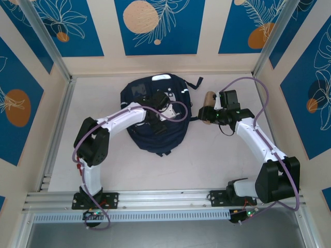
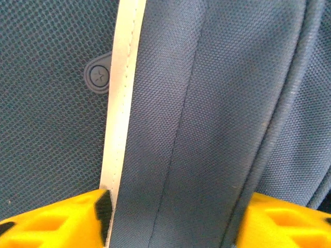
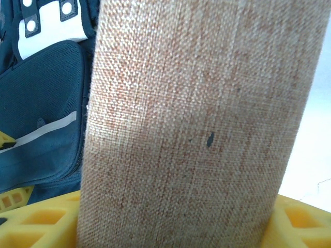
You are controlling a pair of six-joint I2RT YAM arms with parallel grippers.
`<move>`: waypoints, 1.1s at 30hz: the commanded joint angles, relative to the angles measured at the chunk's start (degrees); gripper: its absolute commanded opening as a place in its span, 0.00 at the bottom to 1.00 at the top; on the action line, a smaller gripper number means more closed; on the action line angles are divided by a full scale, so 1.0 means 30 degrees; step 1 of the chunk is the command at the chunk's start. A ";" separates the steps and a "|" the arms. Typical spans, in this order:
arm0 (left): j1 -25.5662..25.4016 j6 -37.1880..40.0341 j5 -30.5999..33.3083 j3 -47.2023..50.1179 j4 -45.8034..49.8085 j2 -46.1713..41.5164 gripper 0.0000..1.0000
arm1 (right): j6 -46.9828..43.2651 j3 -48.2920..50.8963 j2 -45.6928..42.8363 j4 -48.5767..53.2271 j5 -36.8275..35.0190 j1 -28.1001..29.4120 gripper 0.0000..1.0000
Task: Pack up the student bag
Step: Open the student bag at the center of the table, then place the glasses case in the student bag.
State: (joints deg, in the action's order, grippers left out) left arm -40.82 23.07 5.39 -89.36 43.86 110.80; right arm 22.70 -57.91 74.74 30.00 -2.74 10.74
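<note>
At the far middle of the table [image 1: 207, 165], the student bag [image 1: 158, 140] lies flat, with the left gripper [image 1: 156, 110] down on its upper face. In the left wrist view its yellow fingers [image 2: 51, 225] stand wide apart over the navy fabric beside a white stripe [image 2: 121, 88]. Just right of the bag, the right gripper [image 1: 208, 112] holds a tan woven case [image 1: 209, 98], its fingers clamped on it from both sides. The step in hand looks like opening the bag so the case can go in. Next, I judge, the left arm must lift the fabric to expose an opening, and the right must carry the case left to it. Whether any zip is open I cannot tell.
</note>
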 commanded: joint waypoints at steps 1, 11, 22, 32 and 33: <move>-0.0189 0.0209 0.1865 -0.0064 -0.0547 0.0143 0.49 | 0.0198 0.0206 -0.0503 -0.0185 0.0475 -0.0095 0.37; -0.0098 -0.1388 0.2686 0.0393 -0.3268 -0.3292 0.01 | 0.0080 0.0259 -0.0890 0.0106 0.0853 -0.0051 0.36; 0.0162 -0.5335 0.3290 -0.0703 -0.5332 -0.5575 0.00 | 0.1170 0.0275 -0.0489 -0.0733 0.3168 0.1673 0.36; 0.0168 -0.7468 0.2383 -0.3240 -0.5583 -0.5597 0.00 | 0.3623 -0.2347 0.3938 -0.2849 0.4750 0.5504 0.36; 0.0184 -0.7535 0.2238 -0.3317 -0.5540 -0.5587 0.00 | 0.3719 -0.2903 0.4482 -0.2774 0.4553 0.5692 0.36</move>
State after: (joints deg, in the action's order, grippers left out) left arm -40.38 3.38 13.89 -94.15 33.67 97.56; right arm 30.92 -62.19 85.38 24.53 8.51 26.50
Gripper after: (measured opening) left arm 0.042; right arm 0.642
